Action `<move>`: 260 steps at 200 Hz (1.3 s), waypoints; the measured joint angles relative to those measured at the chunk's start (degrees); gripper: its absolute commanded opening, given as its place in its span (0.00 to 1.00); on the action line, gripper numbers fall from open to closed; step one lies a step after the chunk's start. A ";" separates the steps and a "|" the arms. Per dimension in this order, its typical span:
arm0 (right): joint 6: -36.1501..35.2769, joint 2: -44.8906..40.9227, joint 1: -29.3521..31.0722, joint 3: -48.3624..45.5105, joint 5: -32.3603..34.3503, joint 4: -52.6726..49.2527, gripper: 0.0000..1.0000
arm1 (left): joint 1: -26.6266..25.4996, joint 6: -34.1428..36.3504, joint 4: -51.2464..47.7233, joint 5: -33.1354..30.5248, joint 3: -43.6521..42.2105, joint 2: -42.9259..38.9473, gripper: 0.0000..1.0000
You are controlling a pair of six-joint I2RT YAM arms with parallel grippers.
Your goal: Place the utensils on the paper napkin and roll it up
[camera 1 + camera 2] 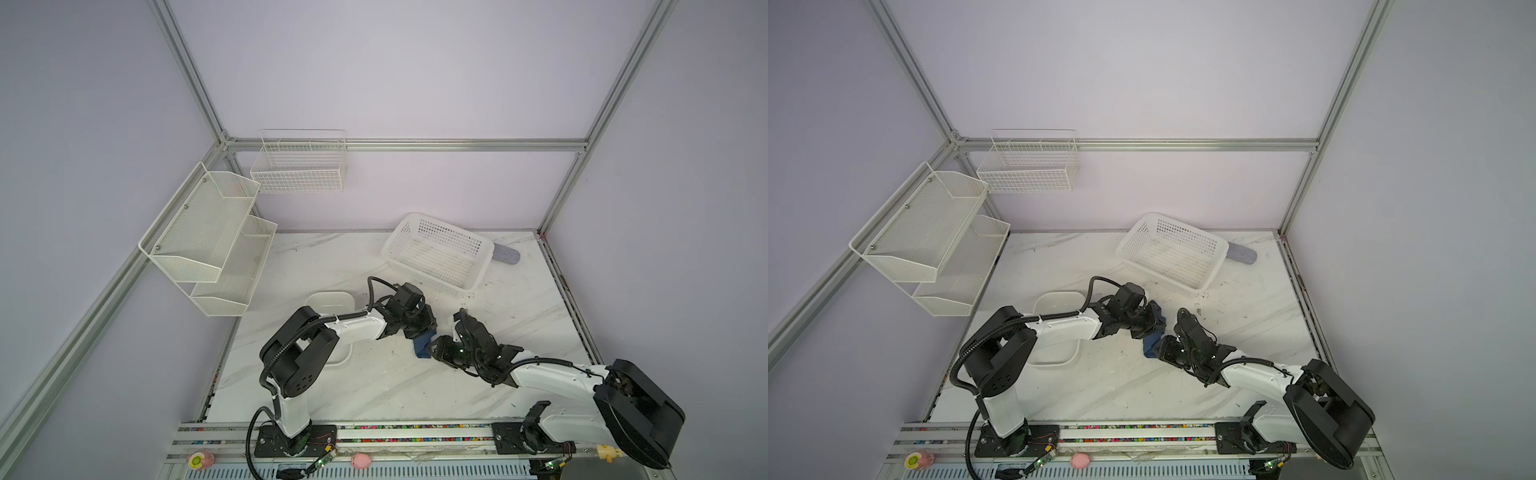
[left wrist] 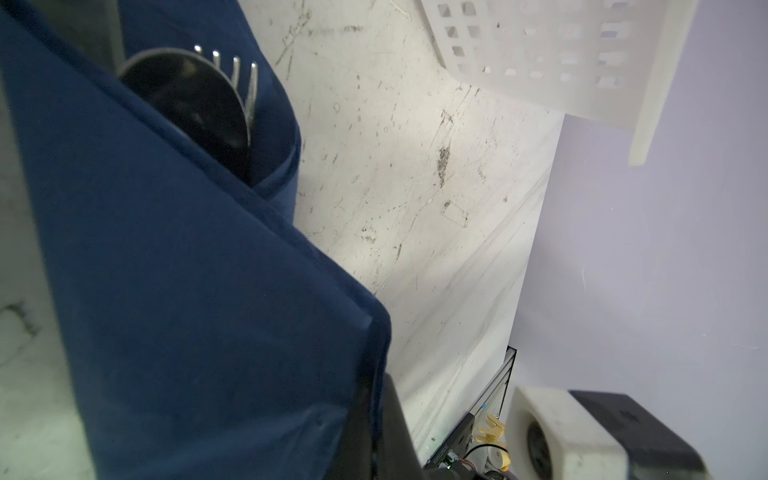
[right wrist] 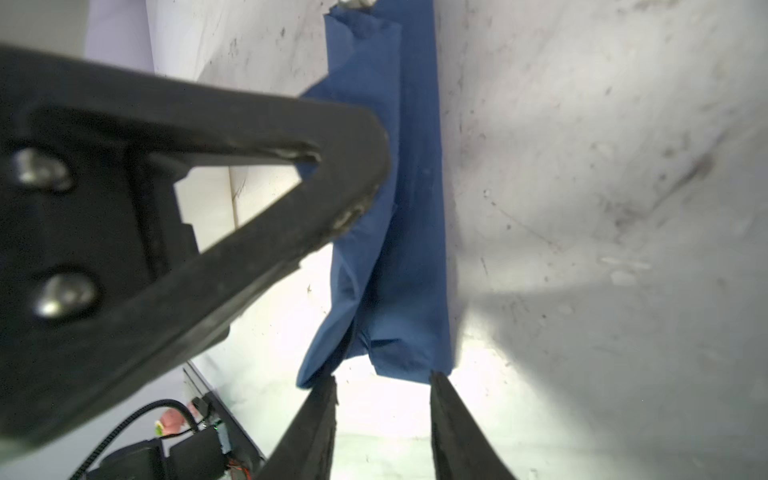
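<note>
In both top views the paper napkin [image 1: 423, 349] [image 1: 1147, 349] is lying on the bench [image 1: 374, 386] as a narrow navy bundle in front of the white basket [image 1: 436, 253]. Both arms are meeting over it. The left hand [image 1: 424, 330] is covering the end nearer the basket, and the right hand [image 1: 434, 348] is sitting at the other end. A grey-blue case [image 1: 506, 254] is lying just beside the basket. A white dish [image 1: 328, 299] is standing well apart from the basket, partly under the left arm. Neither is blocking the work.

In the left wrist view the utensils [image 2: 199, 104] are sitting inside the folded napkin. The fork [image 2: 245, 79] and the spoon [image 2: 191, 99] are peeking out toward the basket; the knife I cannot see. The left hand is pressed together and seems to be pinching a fold of the napkin.

In the right wrist view the right hand is spread, with the napkin's end just beyond its tips. A loose flap is hanging there.

I am judging that the placing is done and the roll is mostly made; tightening that flap is left.
</note>
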 measured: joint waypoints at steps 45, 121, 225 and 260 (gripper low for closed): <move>-0.59 -2.25 -0.24 0.04 -0.24 -0.02 0.73 | 0.00 0.00 0.17 0.02 0.00 0.07 0.00; -0.68 6.54 -0.28 2.71 0.31 3.26 0.81 | 0.00 0.00 0.44 0.15 0.00 0.96 0.00; 0.81 11.56 -1.05 2.71 3.19 8.09 0.65 | 0.31 -0.11 1.44 -0.02 0.04 0.96 0.00; 0.92 12.57 -1.73 2.56 3.15 9.62 0.52 | 0.28 -0.15 1.60 0.15 0.04 0.96 0.00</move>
